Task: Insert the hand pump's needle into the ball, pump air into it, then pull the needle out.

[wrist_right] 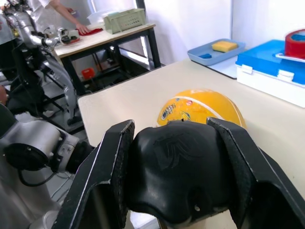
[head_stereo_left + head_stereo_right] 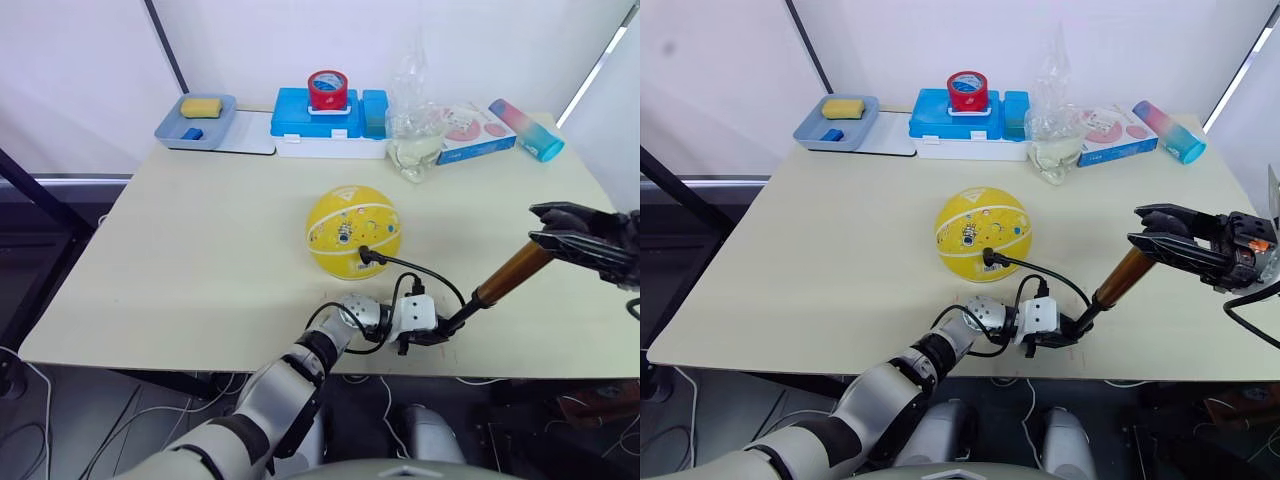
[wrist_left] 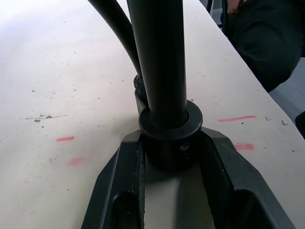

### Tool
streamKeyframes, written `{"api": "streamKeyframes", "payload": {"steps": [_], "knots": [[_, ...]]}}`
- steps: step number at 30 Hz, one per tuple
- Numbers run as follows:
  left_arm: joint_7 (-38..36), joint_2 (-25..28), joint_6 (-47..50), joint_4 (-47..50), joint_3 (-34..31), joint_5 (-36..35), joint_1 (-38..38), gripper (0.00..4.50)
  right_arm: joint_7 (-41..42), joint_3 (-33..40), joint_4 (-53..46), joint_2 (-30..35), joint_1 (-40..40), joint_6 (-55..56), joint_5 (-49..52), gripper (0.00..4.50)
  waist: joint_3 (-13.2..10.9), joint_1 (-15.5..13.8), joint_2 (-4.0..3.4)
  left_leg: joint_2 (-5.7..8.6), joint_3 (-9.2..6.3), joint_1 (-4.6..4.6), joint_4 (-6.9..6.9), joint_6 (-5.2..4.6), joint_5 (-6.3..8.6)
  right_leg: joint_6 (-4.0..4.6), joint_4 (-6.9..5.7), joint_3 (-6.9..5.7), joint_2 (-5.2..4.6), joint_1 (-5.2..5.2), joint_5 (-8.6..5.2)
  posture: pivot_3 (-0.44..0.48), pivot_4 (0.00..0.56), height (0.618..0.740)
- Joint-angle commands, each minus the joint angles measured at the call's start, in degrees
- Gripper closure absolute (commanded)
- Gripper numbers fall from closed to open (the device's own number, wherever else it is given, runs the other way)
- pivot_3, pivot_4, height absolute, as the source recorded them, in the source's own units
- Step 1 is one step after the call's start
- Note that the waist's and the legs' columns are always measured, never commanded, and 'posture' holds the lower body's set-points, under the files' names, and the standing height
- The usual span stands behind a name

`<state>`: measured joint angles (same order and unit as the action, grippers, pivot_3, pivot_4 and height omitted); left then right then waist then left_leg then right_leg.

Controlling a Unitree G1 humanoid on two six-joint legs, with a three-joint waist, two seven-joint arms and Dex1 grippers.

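Note:
The yellow ball [image 2: 353, 232] rests mid-table, round, with white seams. The black fitting of the needle [image 2: 367, 254] sits against the ball's near side; the pin itself is hidden. From there the black hose [image 2: 425, 272] loops to the low end of the hand pump [image 2: 512, 272], which slants up to the right above the table's front edge. My left gripper [image 2: 432, 336] is shut on the pump's black bottom cap [image 3: 167, 138]. My right gripper [image 2: 548, 228] is shut on the pump's black handle [image 1: 178, 167] at the raised end.
Along the far edge stand a grey tray [image 2: 215, 125] with a yellow sponge, a blue box [image 2: 325, 125] carrying a red tape roll [image 2: 327, 89], a clear plastic bag [image 2: 415, 135], a pink-and-white box [image 2: 478, 133] and a pink-teal bottle [image 2: 527, 129]. A person works at another table [image 1: 95, 36].

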<state>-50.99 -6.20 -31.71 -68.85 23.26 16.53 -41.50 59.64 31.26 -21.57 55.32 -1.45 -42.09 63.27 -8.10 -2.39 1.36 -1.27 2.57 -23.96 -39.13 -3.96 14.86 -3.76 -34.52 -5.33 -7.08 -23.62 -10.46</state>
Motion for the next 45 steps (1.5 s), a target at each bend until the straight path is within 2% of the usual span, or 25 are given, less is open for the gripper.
{"api": "streamKeyframes", "payload": {"steps": [1, 7, 11, 15, 21, 28, 34, 39, 45], "knots": [[-0.2, 1.3, 2.1, -3.9, 3.2, 4.1, 2.3, 3.37, 0.2, -7.0, -0.2, -3.6, 4.0, 4.8, -9.0, 2.58, 0.1, 0.0, 0.06, -0.01, -0.02, 0.00, 0.00, 0.01, 0.01, 0.00, 0.00, -0.02, 0.02, 0.01, 0.00, 0.000, 0.150, 0.739], [-0.1, 1.3, 2.1, -3.8, 3.1, 4.0, 2.4, 3.37, 1.0, -16.9, 2.7, -10.0, 9.0, 16.0, -21.5, 2.58, 0.2, 0.1, 0.18, -0.02, -0.02, 0.03, 0.00, 0.22, 0.12, 0.00, 0.00, -0.03, 0.03, 0.02, 0.00, 0.000, 0.150, 0.739], [-0.2, 1.4, 2.0, -3.7, 3.1, 3.9, 2.5, 3.37, 0.1, -17.0, 2.6, -12.7, 9.1, 19.4, -22.5, 2.58, 0.2, 0.1, 0.18, -0.02, -0.01, 0.03, 0.00, 0.22, 0.13, 0.00, 0.00, -0.02, 0.03, 0.02, 0.00, 0.000, 0.150, 0.739], [-0.3, 1.5, 1.9, -3.7, 3.2, 4.0, 2.6, 3.38, 0.3, -13.4, 1.6, -11.4, 8.0, 18.6, -19.9, 2.58, 0.2, 0.1, 0.16, -0.02, -0.01, 0.05, 0.00, 0.23, 0.13, 0.00, 0.00, -0.03, 0.02, 0.02, 0.00, 0.000, 0.150, 0.739], [-0.5, 1.5, 1.8, -3.7, 3.3, 4.1, 2.7, 3.38, 0.7, -2.2, -0.9, -4.9, 5.3, 10.2, -7.8, 2.58, 0.0, 0.0, -0.15, 0.01, 0.01, -0.01, 0.00, 0.23, 0.13, 0.00, 0.00, -0.02, -0.04, -0.02, 0.00, 0.000, 0.150, 0.739], [-0.5, 1.4, 1.7, -3.8, 3.4, 4.2, 2.7, 3.38, -1.0, 7.5, -0.9, 1.7, 1.9, 1.5, 3.0, 2.58, -0.1, -0.1, -0.18, 0.01, -0.01, -0.02, 0.00, 0.24, 0.14, 0.00, 0.01, -0.05, -0.03, 0.00, 0.00, 0.000, 0.150, 0.739], [-0.5, 1.4, 1.8, -3.8, 3.4, 4.2, 2.7, 3.38, -1.5, 11.7, 1.3, 7.0, -1.0, -5.2, 7.5, 2.58, -0.2, -0.1, -0.20, 0.01, -0.04, -0.02, 0.00, 0.24, 0.13, 0.01, 0.01, -0.10, -0.04, 0.00, 0.00, 0.000, 0.150, 0.739], [-0.3, 1.3, 1.8, -3.9, 3.4, 4.3, 2.5, 3.38, -2.5, 6.5, -1.6, 6.0, -1.2, -5.0, 4.3, 2.58, -0.2, -0.1, -0.19, 0.02, 0.00, -0.03, 0.00, 0.24, 0.13, 0.00, 0.01, -0.07, -0.07, -0.01, 0.00, 0.000, 0.150, 0.739], [0.2, 1.1, 2.0, -4.0, 3.4, 4.3, 2.4, 3.38, -1.8, -7.0, -2.0, -1.9, 5.3, 6.6, -12.6, 2.58, 0.1, 0.0, 0.18, 0.00, -0.03, 0.00, 0.00, 0.24, 0.14, 0.00, 0.01, -0.08, -0.01, 0.03, 0.00, 0.000, 0.150, 0.739]]}}
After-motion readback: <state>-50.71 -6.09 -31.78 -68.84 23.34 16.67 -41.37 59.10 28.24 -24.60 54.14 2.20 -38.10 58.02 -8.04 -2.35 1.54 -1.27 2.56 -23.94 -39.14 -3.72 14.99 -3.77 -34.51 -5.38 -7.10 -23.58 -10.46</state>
